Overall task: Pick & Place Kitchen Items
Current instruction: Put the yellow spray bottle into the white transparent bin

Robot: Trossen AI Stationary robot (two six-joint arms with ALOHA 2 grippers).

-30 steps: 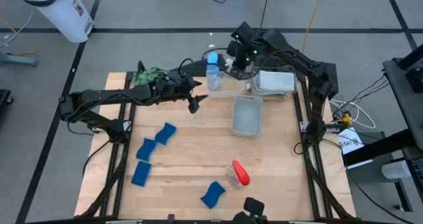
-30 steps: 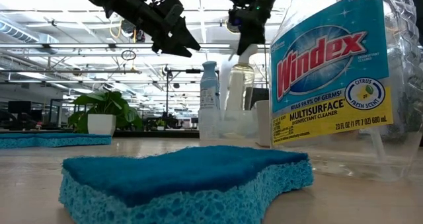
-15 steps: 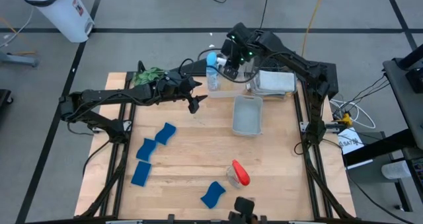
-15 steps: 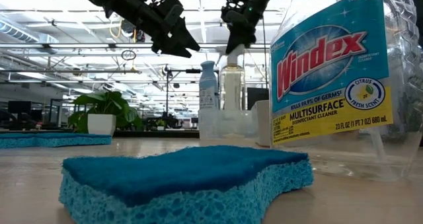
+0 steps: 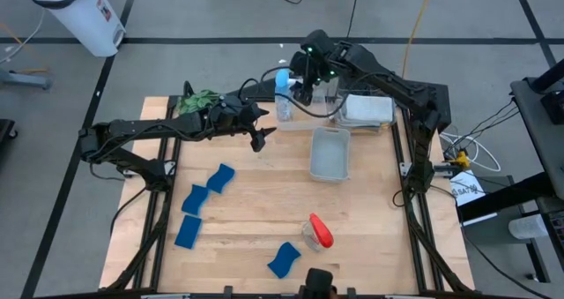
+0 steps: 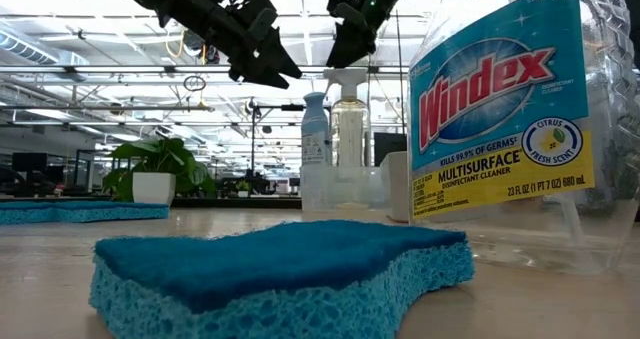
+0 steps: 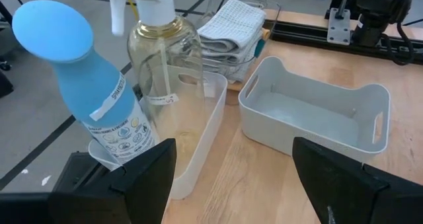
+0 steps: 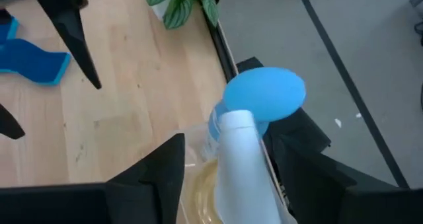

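- Step in hand, as I read it: placing bottles in the narrow clear bin point(image 7: 205, 128) at the table's far edge. White-top spray bottle point(image 7: 162, 59) stands upright in that bin, just beside the blue-top bottle point(image 7: 99, 98), which stands in it too.
- Right gripper point(image 8: 221, 161) hangs just above the white-top bottle's sprayer head; fingers spread either side of it, not touching as far as I can see, nothing held. Looks like a release w/ the arm above the bin.
- Left gripper point(image 5: 258, 127) hovers over the table near the bin, jaws wide apart, empty.
- Left to do: four blue sponges point(image 5: 220, 177) on the near-left of the table, red-top bottle point(image 5: 319, 232) standing upright near the front edge. Grey folded cloths point(image 7: 234, 29) sit in another bin; the white bin point(image 7: 317, 112) is empty.
- Next move, prob.: right arm lifts straight up clear of the sprayer w/o knocking either bottle, then goes for the next item; left is nearer the sponges.
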